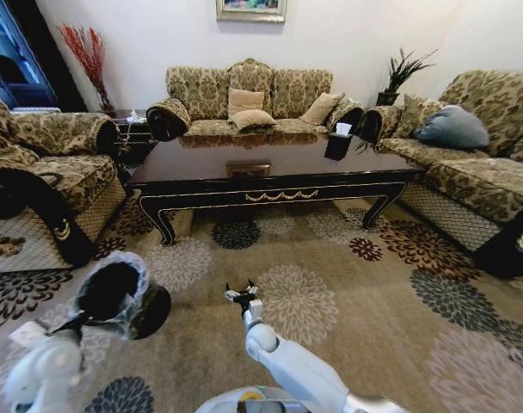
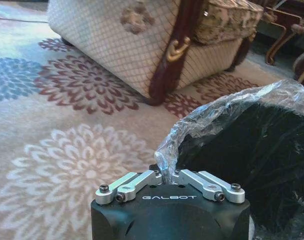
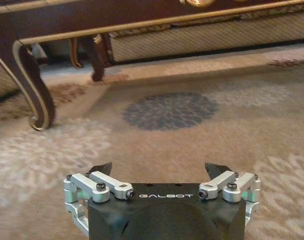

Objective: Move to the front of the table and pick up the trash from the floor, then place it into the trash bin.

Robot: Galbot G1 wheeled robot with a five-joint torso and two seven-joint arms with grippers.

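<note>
The table (image 1: 244, 163) of dark glossy wood stands ahead across the patterned carpet; its curved leg (image 3: 38, 100) and gold-trimmed front edge face my right wrist. The trash bin (image 1: 115, 297), black with a crinkly clear liner, sits tilted at the lower left. My left gripper (image 2: 164, 176) is shut on the bin's plastic-lined rim (image 2: 212, 117). My right gripper (image 1: 242, 295) hovers low over the carpet in front of the table, open, with nothing between its fingertips (image 3: 103, 168). The trash is out of view.
Floral sofas ring the table: one at the left (image 1: 46, 163), one behind (image 1: 244, 99), one at the right (image 1: 476, 146). A small black tissue box (image 1: 337, 142) stands on the table. The left sofa's quilted base (image 2: 132, 45) is close to the bin.
</note>
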